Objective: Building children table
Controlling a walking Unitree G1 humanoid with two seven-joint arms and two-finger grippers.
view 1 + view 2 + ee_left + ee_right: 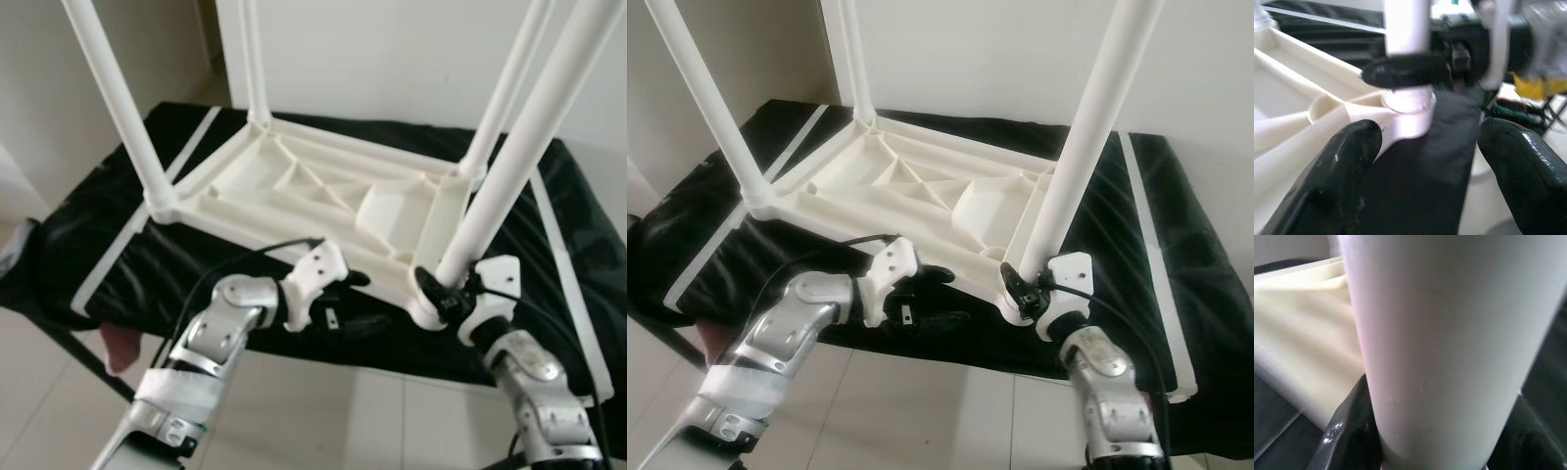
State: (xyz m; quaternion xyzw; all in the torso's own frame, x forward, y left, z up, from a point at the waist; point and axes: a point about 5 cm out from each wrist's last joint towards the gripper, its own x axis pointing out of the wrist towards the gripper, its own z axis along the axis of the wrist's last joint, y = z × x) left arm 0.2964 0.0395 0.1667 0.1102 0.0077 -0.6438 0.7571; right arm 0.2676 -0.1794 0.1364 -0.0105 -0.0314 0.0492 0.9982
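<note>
A low bench draped in black cloth (88, 235) carries the upturned white children table (323, 191).

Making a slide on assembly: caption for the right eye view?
Right gripper clasps the near leg at its socket on the upturned white table; left gripper open beside it.

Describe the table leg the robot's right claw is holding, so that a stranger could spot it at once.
An upturned white table top lies on a black cloth. Four white legs rise from its corners. This leg stands at the near right corner, the only one with a claw, the right claw, closed round its base.
</note>
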